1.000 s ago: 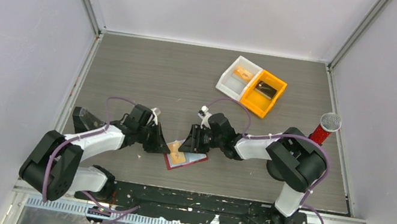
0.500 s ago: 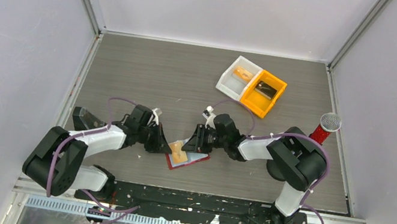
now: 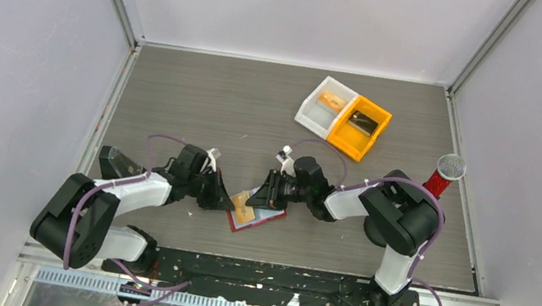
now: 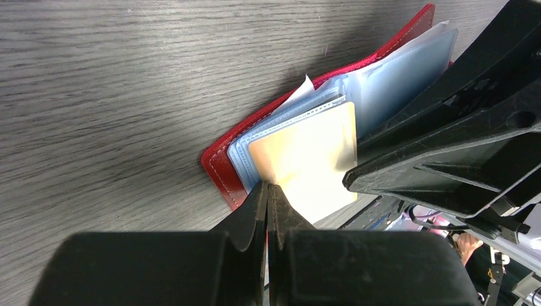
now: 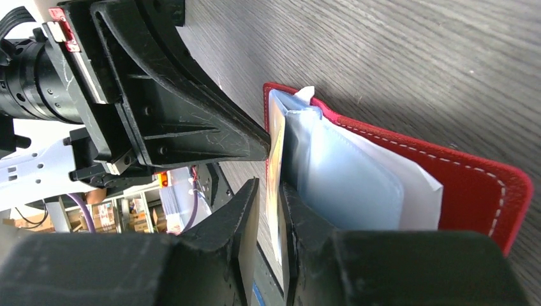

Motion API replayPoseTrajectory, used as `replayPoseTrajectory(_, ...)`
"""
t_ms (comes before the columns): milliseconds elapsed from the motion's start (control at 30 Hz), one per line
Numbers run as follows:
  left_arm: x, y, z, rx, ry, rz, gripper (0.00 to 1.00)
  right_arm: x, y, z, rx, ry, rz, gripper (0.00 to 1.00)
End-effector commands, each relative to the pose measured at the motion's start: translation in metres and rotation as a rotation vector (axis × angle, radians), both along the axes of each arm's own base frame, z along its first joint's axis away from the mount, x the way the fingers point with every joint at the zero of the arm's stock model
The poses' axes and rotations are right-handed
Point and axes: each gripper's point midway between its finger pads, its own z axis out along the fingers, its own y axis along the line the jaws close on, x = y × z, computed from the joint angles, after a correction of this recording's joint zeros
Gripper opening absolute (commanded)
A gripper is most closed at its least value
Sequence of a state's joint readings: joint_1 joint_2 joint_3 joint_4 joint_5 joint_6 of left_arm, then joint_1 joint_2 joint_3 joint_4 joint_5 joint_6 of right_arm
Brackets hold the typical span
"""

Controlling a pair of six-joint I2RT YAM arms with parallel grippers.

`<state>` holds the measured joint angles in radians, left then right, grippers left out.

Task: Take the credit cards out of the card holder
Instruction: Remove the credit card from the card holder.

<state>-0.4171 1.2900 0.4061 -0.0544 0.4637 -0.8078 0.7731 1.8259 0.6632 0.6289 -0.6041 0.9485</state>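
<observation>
The red card holder [image 3: 266, 220] lies open on the table near the front, its pale blue sleeves [image 4: 408, 70] fanned up. An orange-tan credit card [image 3: 243, 210] sticks out of it at the left end. In the left wrist view my left gripper [image 4: 268, 186] is shut on the near edge of this card [image 4: 306, 153]. My right gripper [image 5: 269, 183] stands narrowly open with the card's edge [image 5: 274, 146] between its fingers; one finger sits between the card and the sleeves. In the top view the left gripper [image 3: 228, 204] and right gripper [image 3: 253, 200] meet over the holder.
A white bin [image 3: 315, 110] with an orange item and an orange bin [image 3: 348, 143] with a dark item stand joined at the back right. A red post with a grey mesh top [image 3: 444, 175] stands at the right edge. Walls close in the table.
The right gripper has turned slightly at the holder. The left arm, the card and the holder have barely moved.
</observation>
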Motion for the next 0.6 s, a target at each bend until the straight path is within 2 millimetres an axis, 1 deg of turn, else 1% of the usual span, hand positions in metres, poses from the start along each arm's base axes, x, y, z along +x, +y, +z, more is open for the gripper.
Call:
replayPoseTrajectory(0, -0.015, 0.018, -0.028, 0.107, 0.056, 0.019, 0.00, -0.003, 0.008, 0.018, 0.033, -0.036, 0.037, 0.21)
replayPoseTrajectory(33, -0.016, 0.018, -0.028, 0.107, 0.058, 0.018, 0.00, -0.002, 0.006, 0.018, 0.028, -0.038, 0.032, 0.19)
replayPoseTrajectory(67, -0.016, 0.019, -0.028, 0.109, 0.058, 0.018, 0.00, -0.002, 0.005, 0.018, 0.027, -0.044, 0.027, 0.13)
replayPoseTrajectory(100, -0.016, 0.019, -0.028, 0.111, 0.059, 0.018, 0.00, 0.000, 0.004, 0.022, 0.036, -0.053, 0.022, 0.10)
replayPoseTrajectory(133, -0.016, 0.019, -0.028, 0.114, 0.059, 0.018, 0.00, 0.000, 0.002, 0.021, 0.037, -0.049, 0.017, 0.06)
replayPoseTrajectory(267, -0.016, 0.021, -0.029, 0.126, 0.057, 0.019, 0.01, 0.005, -0.007, 0.025, 0.046, -0.058, -0.002, 0.05)
replayPoseTrajectory(333, -0.016, 0.022, -0.028, 0.131, 0.054, 0.021, 0.03, 0.006, -0.009, 0.029, 0.062, -0.061, -0.004, 0.10)
replayPoseTrajectory(367, -0.016, 0.023, -0.027, 0.133, 0.052, 0.022, 0.05, 0.007, -0.009, 0.032, 0.071, -0.066, -0.004, 0.17)
replayPoseTrajectory(400, -0.015, 0.023, -0.027, 0.134, 0.051, 0.023, 0.06, 0.006, -0.010, 0.032, 0.073, -0.065, -0.002, 0.19)
replayPoseTrajectory(467, -0.015, 0.023, -0.027, 0.135, 0.052, 0.024, 0.07, 0.006, -0.009, 0.033, 0.078, -0.064, 0.000, 0.16)
replayPoseTrajectory(500, -0.015, 0.023, -0.027, 0.135, 0.053, 0.023, 0.07, 0.006, -0.009, 0.033, 0.085, -0.063, -0.002, 0.08)
replayPoseTrajectory(567, -0.015, 0.023, -0.028, 0.136, 0.056, 0.023, 0.07, 0.006, -0.008, 0.033, 0.097, -0.058, -0.003, 0.06)
